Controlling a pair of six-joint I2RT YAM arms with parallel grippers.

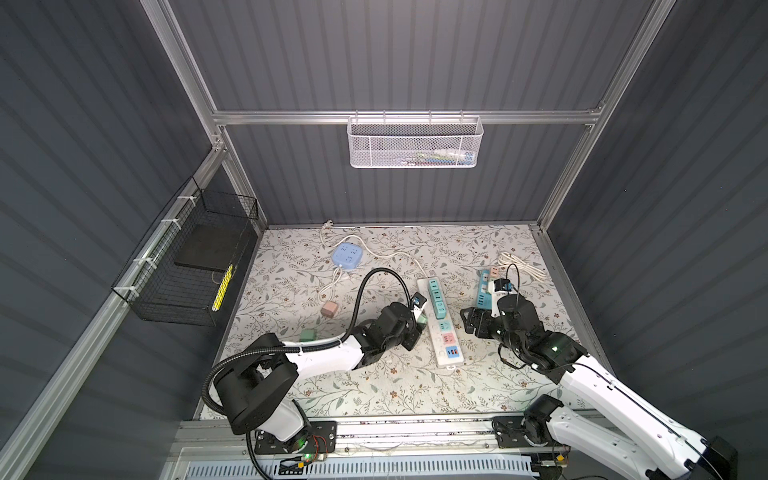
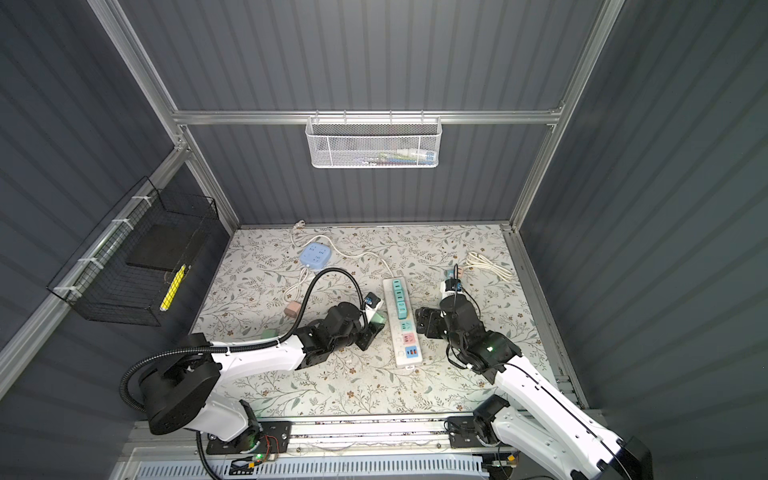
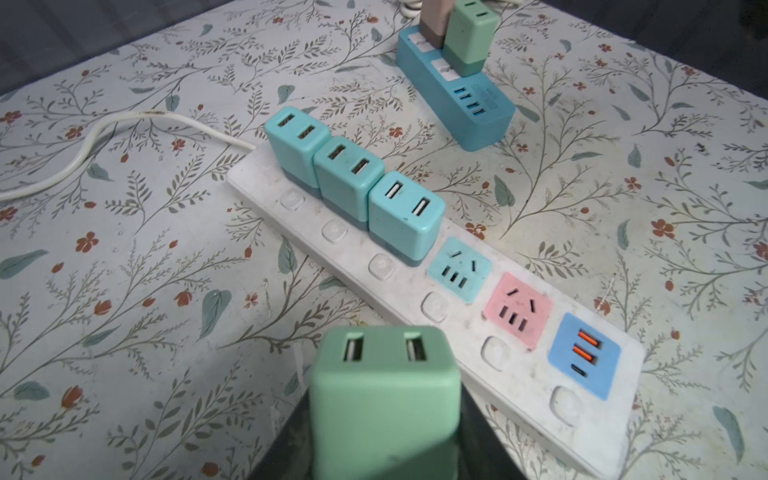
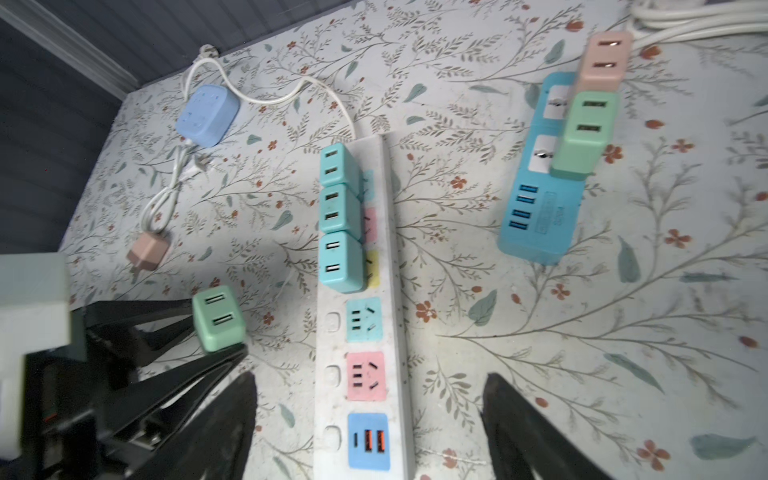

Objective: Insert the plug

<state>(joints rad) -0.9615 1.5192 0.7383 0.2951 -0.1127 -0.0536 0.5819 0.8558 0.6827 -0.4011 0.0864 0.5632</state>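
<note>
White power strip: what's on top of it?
Three teal chargers stand plugged in a row at its cord end. The teal socket, pink socket and blue USB panel are bare. Sockets under the chargers are mostly covered.

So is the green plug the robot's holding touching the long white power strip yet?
Apart. The right wrist view shows flowered tablecloth plainly between the held green plug and the white power strip.
</note>
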